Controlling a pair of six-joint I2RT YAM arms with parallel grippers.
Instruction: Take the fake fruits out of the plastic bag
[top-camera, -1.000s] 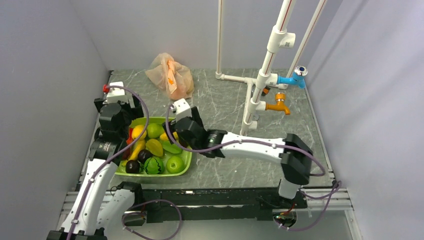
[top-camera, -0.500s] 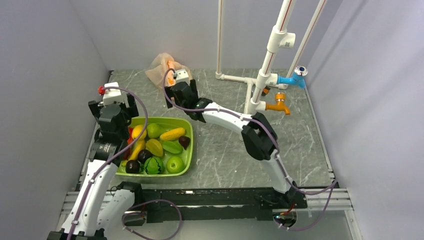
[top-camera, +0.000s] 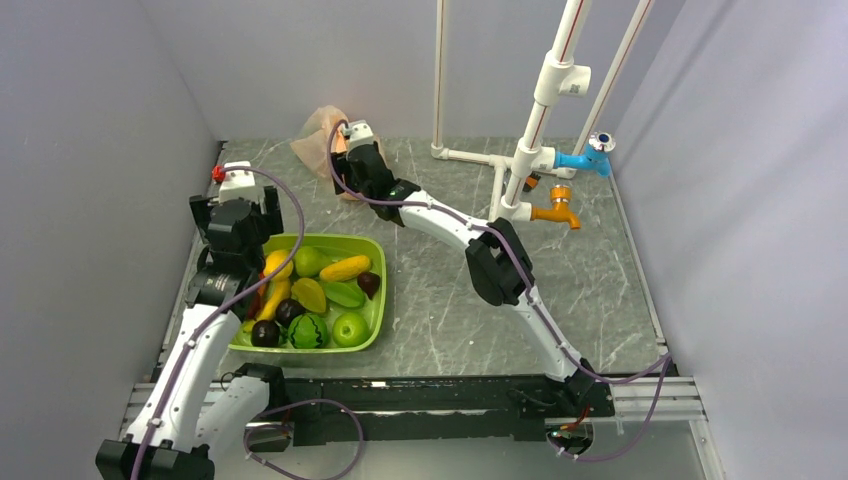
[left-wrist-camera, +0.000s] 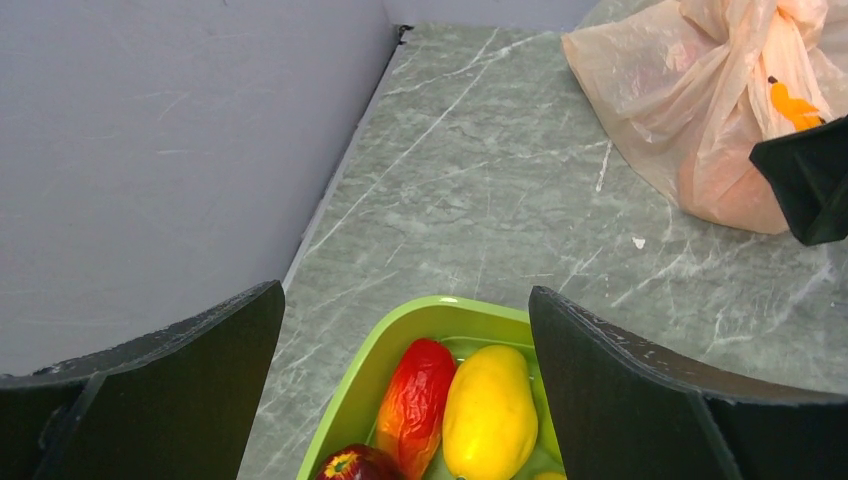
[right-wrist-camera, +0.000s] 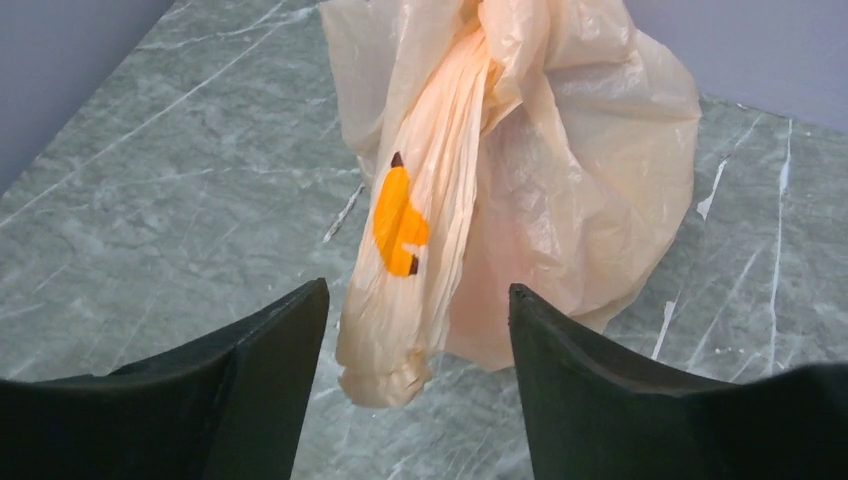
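Closest to me, the left gripper (left-wrist-camera: 405, 300) hung over the far-left end of the tub (top-camera: 340, 237), fingers spread wide and holding nothing. Below it the tub held a mango (left-wrist-camera: 488, 410), and at its near end a watermelon (top-camera: 308, 331) and an apple (top-camera: 349, 327), among other pieces. I took these for fruits already out of the bag.

Farther out, the right arm reached across the table (top-camera: 580, 260) to its far-left part. There the right gripper (right-wrist-camera: 417, 290) was also spread and empty. In its wrist view a twisted fold of the bag (right-wrist-camera: 560, 180), the one with the orange mark, lay in the gap between the fingers. I couldn't tell whether either finger touched it.

The bag sat slumped on the table near the back wall, well apart from the tub. It was limp and crumpled, with its top gathered shut. I could not see any fruits through the plastic, and none lay loose beside it.

My judgement was that the task was nearly done. The bag still had to be gripped and opened, and any fruit left in it brought out.
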